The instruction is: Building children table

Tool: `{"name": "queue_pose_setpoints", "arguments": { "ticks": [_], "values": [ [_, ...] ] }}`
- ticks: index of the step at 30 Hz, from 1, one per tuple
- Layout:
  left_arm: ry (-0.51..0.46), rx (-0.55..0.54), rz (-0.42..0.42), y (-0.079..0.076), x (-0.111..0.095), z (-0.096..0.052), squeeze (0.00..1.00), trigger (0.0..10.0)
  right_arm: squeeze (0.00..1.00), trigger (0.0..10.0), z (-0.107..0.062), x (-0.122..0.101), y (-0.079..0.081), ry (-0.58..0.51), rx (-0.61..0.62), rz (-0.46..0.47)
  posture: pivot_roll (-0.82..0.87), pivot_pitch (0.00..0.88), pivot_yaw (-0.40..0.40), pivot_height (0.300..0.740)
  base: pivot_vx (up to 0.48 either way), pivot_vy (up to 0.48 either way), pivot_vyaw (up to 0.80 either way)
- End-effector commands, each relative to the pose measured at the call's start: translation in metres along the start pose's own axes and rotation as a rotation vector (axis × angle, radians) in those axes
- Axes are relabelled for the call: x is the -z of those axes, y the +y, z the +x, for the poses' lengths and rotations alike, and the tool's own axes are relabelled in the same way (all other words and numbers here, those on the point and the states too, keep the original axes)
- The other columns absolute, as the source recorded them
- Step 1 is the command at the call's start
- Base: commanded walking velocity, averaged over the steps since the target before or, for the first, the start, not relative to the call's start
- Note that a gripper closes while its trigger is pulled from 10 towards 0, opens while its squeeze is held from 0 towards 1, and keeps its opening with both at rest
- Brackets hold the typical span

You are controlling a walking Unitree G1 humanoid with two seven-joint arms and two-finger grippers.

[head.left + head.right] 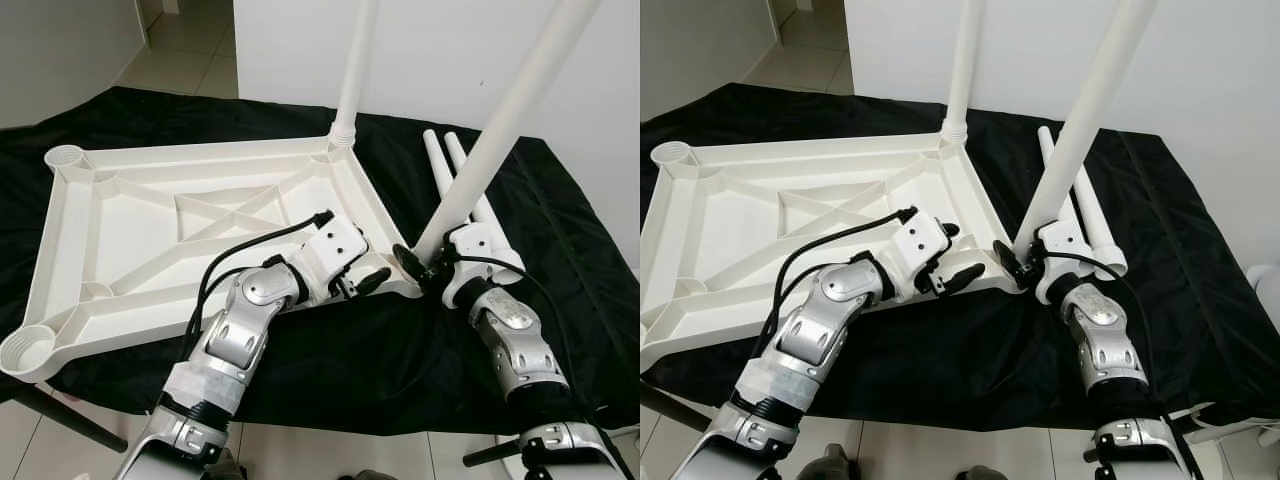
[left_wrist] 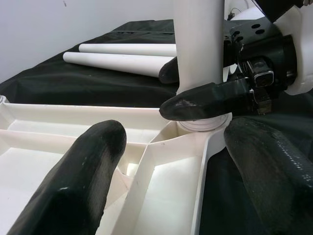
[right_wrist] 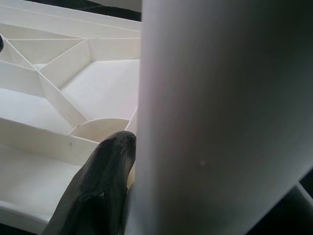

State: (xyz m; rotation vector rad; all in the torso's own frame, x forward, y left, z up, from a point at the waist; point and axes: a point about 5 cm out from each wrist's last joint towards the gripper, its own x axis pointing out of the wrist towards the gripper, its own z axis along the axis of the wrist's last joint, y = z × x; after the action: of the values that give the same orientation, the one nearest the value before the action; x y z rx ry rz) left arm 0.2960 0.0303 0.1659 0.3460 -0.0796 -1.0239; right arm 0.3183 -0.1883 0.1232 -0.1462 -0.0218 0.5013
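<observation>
From the left eye view I saw the white tabletop lying upside down on a black cloth, its ribbed underside facing up. One leg stood upright in the far corner socket. My right gripper was clamped on a second leg, which leaned away from it over the near corner of the tabletop. My left gripper rested on the rim just beside that corner, close to the right one. Two loose legs lay on the cloth beyond the right gripper.

The right eye view showed the same layout, with an empty corner socket far off to the left gripper's side.

The left wrist view gave what the head views could not: the left gripper's fingers were spread apart with the tabletop rim between them, and ahead of them the tilted leg's foot sat at the corner socket, a right finger pressed across it.

The right wrist view showed one black finger tight against the leg, the ribbed underside beyond.
</observation>
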Motion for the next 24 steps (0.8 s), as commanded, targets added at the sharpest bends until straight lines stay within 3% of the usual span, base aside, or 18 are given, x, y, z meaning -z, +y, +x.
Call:
{"name": "queue_pose_setpoints", "arguments": {
  "ticks": [1, 3, 4, 12, 14, 18, 19, 22, 24],
  "values": [
    [0.0, -0.106, 0.009, 0.001, -0.001, 0.001, 0.0, 10.0, 0.0, 0.0, -0.001, 0.006, 0.0, 0.035, -0.022, -0.006, 0.08, 0.003, -0.08, 0.74, 0.0, 0.0, 0.0],
    [-0.002, -0.111, 0.01, 0.002, -0.001, 0.002, 0.0, 10.0, 0.0, 0.0, -0.003, 0.007, 0.0, 0.037, -0.02, 0.006, 0.08, 0.004, -0.082, 0.74, 0.0, 0.0, 0.0],
    [-0.004, -0.117, 0.015, 0.003, -0.001, 0.002, 0.0, 10.0, 0.0, 10.0, -0.004, 0.008, 0.001, 0.036, -0.001, 0.03, 0.07, 0.004, -0.086, 0.74, 0.0, 0.0, 0.0],
    [-0.008, -0.13, 0.023, 0.004, 0.0, 0.002, 0.0, 10.0, 0.0, 10.0, -0.006, 0.013, 0.004, 0.041, 0.082, 0.054, 0.06, 0.004, -0.091, 0.74, 0.0, 0.0, 0.0],
    [-0.015, -0.133, 0.017, 0.005, 0.0, 0.004, 0.0, 10.0, 0.0, 10.0, -0.01, 0.017, 0.008, 0.048, 0.216, 0.069, 0.05, 0.0, -0.082, 0.74, 0.0, 0.0, 0.0],
    [-0.022, -0.131, 0.013, 0.006, -0.001, 0.006, 0.0, 10.0, 0.0, 10.0, -0.012, 0.019, 0.009, 0.062, 0.313, 0.088, 0.04, 0.0, -0.08, 0.74, 0.0, 0.0, 0.0],
    [-0.028, -0.124, 0.02, 0.007, -0.001, 0.008, 0.0, 10.0, 0.0, 10.0, -0.014, 0.019, 0.01, 0.073, 0.451, 0.133, 0.02, 0.0, -0.081, 0.74, 0.0, 0.0, 0.0],
    [-0.028, -0.124, 0.02, 0.007, -0.001, 0.008, 0.0, 10.0, 0.0, 10.0, -0.014, 0.019, 0.01, 0.073, 0.451, 0.133, 0.02, 0.0, -0.081, 0.74, 0.0, 0.0, 0.0],
    [-0.028, -0.124, 0.022, 0.007, 0.0, 0.009, 0.0, 10.0, 0.0, 10.0, -0.016, 0.019, 0.011, 0.078, 0.516, 0.15, 0.02, 0.0, -0.082, 0.74, 0.0, 0.0, 0.0]
  ]
}}
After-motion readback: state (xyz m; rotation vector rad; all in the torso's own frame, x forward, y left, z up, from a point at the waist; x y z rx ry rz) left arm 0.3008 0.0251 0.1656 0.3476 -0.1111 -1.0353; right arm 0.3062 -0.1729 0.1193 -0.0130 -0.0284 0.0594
